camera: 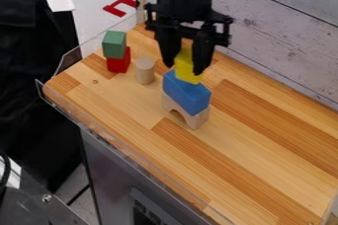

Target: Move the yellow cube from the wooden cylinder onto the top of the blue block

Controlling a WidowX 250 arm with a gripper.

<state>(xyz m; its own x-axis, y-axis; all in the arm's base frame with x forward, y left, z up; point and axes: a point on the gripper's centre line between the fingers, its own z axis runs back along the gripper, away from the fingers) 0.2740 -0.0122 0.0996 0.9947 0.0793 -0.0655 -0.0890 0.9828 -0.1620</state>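
The black claw [184, 70] pinches a yellow block [188, 60] atop a blue block [187, 93] on a pale wooden arch [198, 119]. Left on the wooden counter [119, 101] stand a beige cylinder [145, 72] and a green cube [114, 45] on a red cube [119, 64].

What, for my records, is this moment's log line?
pincer: around yellow block | blue block: beneath, atop wooden arch | green block: atop red block
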